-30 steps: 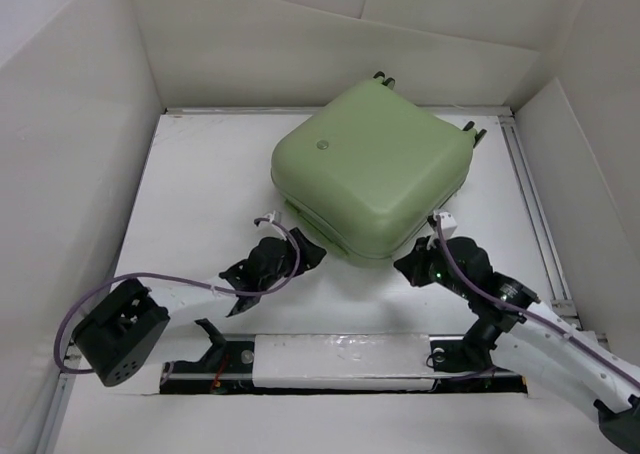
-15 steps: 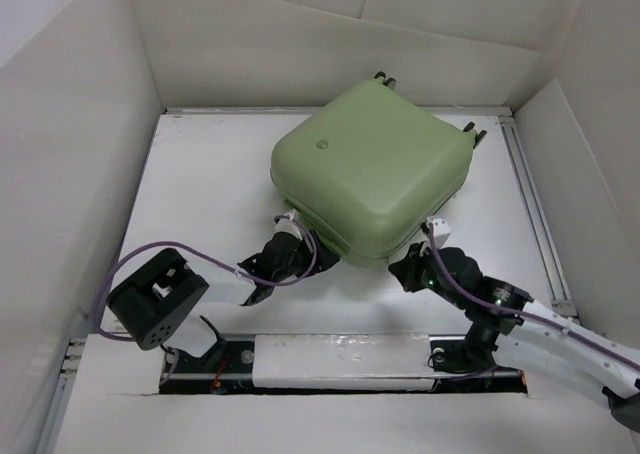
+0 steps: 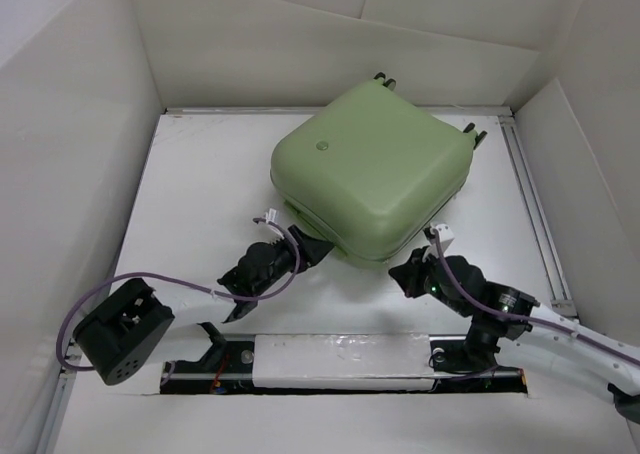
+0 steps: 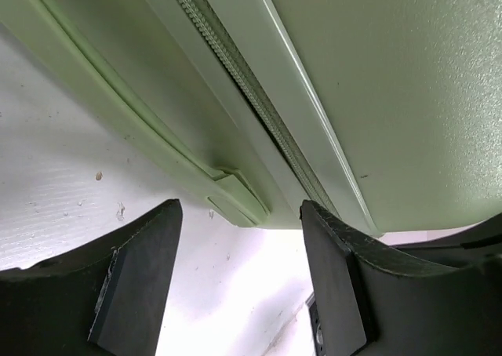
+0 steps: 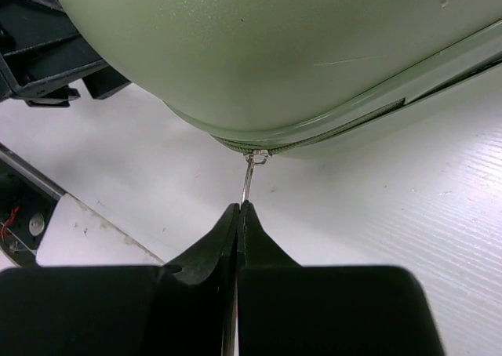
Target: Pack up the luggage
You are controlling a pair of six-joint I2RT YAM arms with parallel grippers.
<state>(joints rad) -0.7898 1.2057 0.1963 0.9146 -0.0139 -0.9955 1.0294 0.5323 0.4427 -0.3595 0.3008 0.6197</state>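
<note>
At the far centre of the tabletop (image 3: 200,204), the luggage (image 3: 370,174) lies flat, lid down; the right pincer (image 5: 238,211) pinches its zipper pull (image 5: 249,177), apparently to run the zip, while the left pincer (image 4: 238,246), spread, flanks the near edge, likely bracing.

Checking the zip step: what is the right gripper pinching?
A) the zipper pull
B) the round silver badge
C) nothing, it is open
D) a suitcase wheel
A: in the right wrist view the right gripper is shut on the thin metal zipper pull hanging from the seam of the luggage.
</note>
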